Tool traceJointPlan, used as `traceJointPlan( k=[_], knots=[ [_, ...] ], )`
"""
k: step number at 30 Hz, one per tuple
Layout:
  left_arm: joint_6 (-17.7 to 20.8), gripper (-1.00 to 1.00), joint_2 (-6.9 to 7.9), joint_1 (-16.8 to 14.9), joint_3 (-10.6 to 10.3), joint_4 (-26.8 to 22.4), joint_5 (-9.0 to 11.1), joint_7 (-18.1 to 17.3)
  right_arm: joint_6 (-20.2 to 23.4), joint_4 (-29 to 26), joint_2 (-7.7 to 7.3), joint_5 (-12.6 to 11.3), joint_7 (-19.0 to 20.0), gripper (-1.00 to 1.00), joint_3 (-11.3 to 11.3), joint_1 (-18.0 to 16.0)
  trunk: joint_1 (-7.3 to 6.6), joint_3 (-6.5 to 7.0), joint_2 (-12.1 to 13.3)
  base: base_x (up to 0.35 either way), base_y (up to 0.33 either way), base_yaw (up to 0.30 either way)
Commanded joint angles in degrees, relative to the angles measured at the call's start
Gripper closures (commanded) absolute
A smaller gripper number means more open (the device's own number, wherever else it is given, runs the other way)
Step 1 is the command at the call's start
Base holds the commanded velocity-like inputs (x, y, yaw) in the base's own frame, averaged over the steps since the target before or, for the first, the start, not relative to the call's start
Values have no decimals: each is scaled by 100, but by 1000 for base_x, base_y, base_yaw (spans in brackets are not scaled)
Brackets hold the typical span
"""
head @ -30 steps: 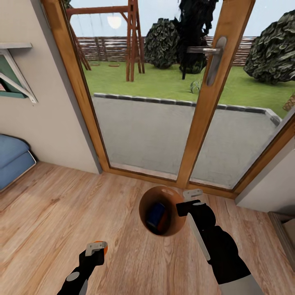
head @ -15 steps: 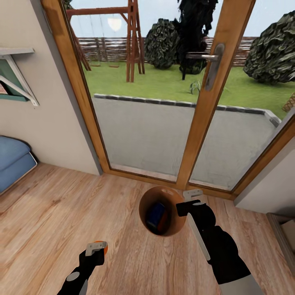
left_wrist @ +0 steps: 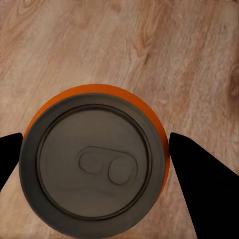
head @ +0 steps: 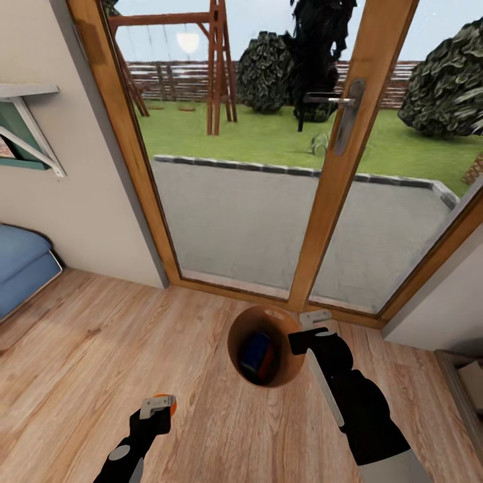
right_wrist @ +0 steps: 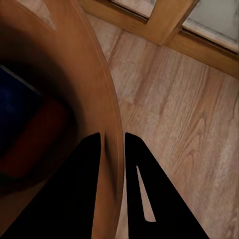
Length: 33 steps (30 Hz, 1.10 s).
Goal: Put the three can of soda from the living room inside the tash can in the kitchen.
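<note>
Two cans (head: 258, 355) inside carried trash can (head: 236, 349), right end effector (head: 305, 335) clamped on rim; third can (left_wrist: 94, 162) clamped in left end effector (head: 159, 406); view shifted slightly, transport continuing.

The black left gripper (head: 159, 406) sits low at the robot's left, its dark fingers (left_wrist: 199, 184) closed against either side of an orange-sided soda can with a grey top (left_wrist: 94, 167). The black right gripper (head: 310, 333), on a raised forearm, pinches the rim of the round tan-brown bin (head: 236, 333) between its fingers (right_wrist: 84, 189).
</note>
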Motion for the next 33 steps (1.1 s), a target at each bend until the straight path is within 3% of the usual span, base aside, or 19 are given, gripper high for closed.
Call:
traceJointPlan(
  k=[1,10,13,15,18,20,24,27,30,33],
  knots=[
    [-3,100,0,0,1,-23,-2,-6,-12,2,1,-56,28,100,1,-2,0,1,0,0,0,0],
    [49,100,14,0,29,-728,21,-134,-29,383,-2,-43,27,100,1,-2,0,1,0,0,0,0],
    [423,100,20,0,33,-1005,25,-564,-33,555,-3,-31,22,100,1,-2,0,1,0,0,0,0],
    [909,100,28,0,45,-1242,29,-1048,-34,660,-5,-24,21,100,1,-2,0,1,0,0,0,0],
    [1701,100,68,0,113,-1711,21,-2123,-41,919,-7,-7,2,100,1,-2,0,1,0,0,0,0],
    [2052,100,85,0,147,-1909,25,-2423,-43,1027,-8,-1,-4,100,1,-2,0,1,0,0,0,0],
    [2750,100,94,0,164,-2270,38,-2684,-50,1239,-8,0,-7,100,1,-2,0,1,0,0,0,0],
    [3203,100,96,0,171,-2539,22,-3480,-52,1329,-8,2,-7,100,1,-2,0,1,0,0,0,0],
    [3435,100,127,0,199,-2727,6,-4038,-52,1425,-8,3,-8,100,1,-2,0,1,0,0,0,0],
    [3495,100,226,0,216,-2813,13,-4183,-52,1451,-8,3,-8,100,1,-2,0,1,0,0,0,0]
  ],
)
